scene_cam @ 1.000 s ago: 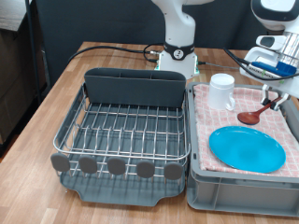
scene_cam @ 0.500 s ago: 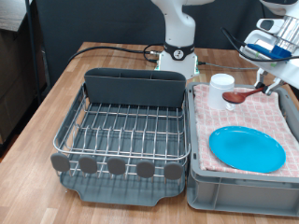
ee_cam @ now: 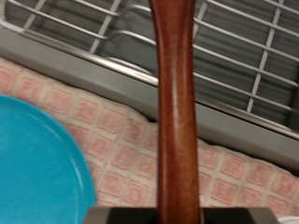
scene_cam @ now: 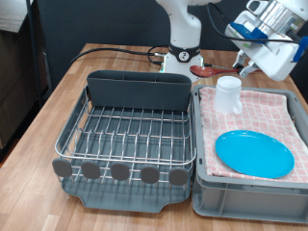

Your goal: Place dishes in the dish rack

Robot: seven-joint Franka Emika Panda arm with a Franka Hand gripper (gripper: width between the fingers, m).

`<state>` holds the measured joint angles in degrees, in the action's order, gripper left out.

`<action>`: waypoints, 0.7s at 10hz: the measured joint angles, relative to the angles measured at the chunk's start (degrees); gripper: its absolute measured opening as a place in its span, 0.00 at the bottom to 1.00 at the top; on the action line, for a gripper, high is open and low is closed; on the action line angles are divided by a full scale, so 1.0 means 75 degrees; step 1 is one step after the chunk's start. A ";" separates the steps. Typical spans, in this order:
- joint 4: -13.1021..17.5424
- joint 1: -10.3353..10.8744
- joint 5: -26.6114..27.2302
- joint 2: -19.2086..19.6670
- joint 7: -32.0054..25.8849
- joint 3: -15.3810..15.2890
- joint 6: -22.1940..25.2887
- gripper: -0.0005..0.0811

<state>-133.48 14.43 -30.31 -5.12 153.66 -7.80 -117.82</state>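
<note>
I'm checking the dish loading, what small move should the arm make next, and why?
Probably carry the wooden spoon toward the exterior view's left, over the dish rack. The tool holds the spoon lifted above the crate, while the mug and blue plate sit there and the rack holds nothing.

My arm (scene_cam: pixel 181 24) is glossy white, built from rounded segments with a dark grey seam band between them. It rises from a white base (scene_cam: pixel 181 60) bearing a small green mark, and black cables trail from it. My hand (scene_cam: pixel 265 34) is a white block carrying blue parts and black wiring. My fingers are closed on the spoon's handle.
</note>
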 joint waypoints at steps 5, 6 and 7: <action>-0.1006 -0.0241 0.1038 -0.1189 -0.0391 0.0298 -0.0265 0.12; -0.1020 -0.0249 0.1206 -0.1191 -0.0405 0.0360 -0.0258 0.12; -0.1120 -0.0293 0.1406 -0.1263 -0.0401 0.0497 -0.0260 0.12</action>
<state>-141.88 12.24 -19.76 -14.59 150.65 -4.08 -119.77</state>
